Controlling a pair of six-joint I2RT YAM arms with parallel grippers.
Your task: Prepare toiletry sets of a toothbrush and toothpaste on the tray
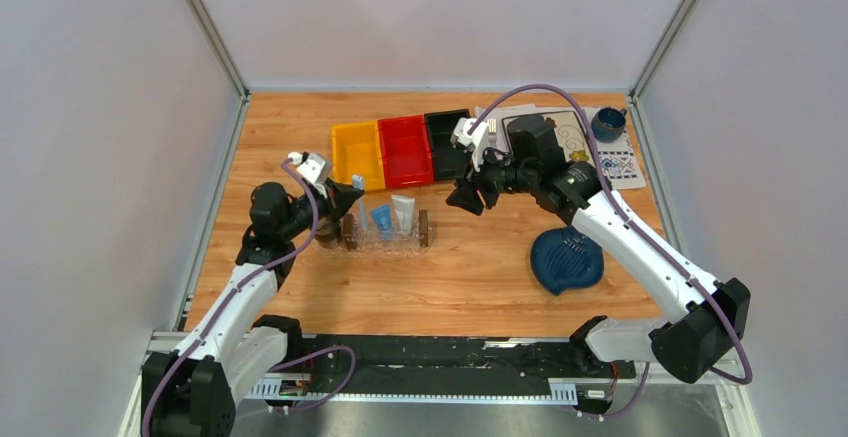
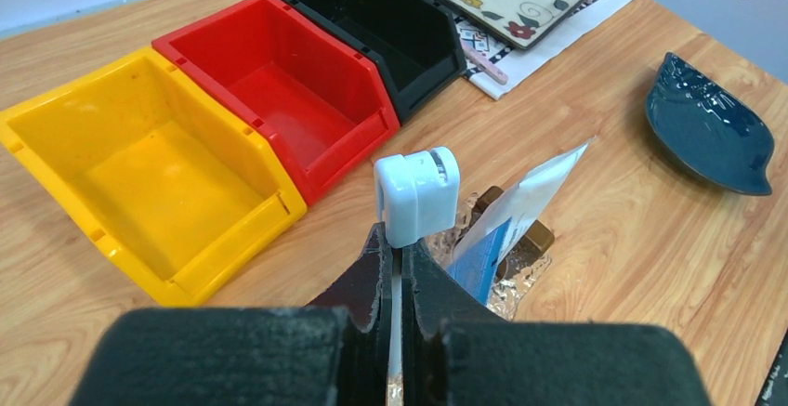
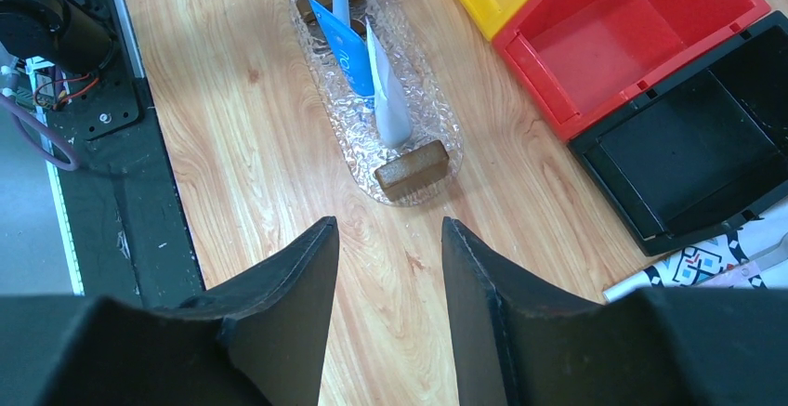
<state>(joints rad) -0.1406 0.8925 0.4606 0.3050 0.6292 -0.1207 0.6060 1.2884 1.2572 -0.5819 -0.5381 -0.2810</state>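
Observation:
The clear textured tray [image 1: 388,244] lies at the table's middle with a brown block [image 3: 413,172] at each short end. A bright blue toothpaste tube [image 1: 381,219] and a white-grey tube [image 1: 403,213] stand in it, side by side. My left gripper [image 1: 345,200] is shut on the pale blue toothbrush [image 1: 357,181] and holds it over the tray's left end. In the left wrist view its capped head [image 2: 416,197] sticks out past the fingertips, with the tubes [image 2: 520,203] just beyond. My right gripper [image 1: 466,197] is open and empty, right of the tray and above the table.
Yellow [image 1: 358,154], red [image 1: 405,149] and black [image 1: 447,143] bins stand in a row behind the tray. A floral plate [image 1: 565,135] on a patterned mat, a fork [image 2: 485,64] and a blue cup [image 1: 607,123] are at the back right. A dark blue leaf dish [image 1: 566,260] lies at the right.

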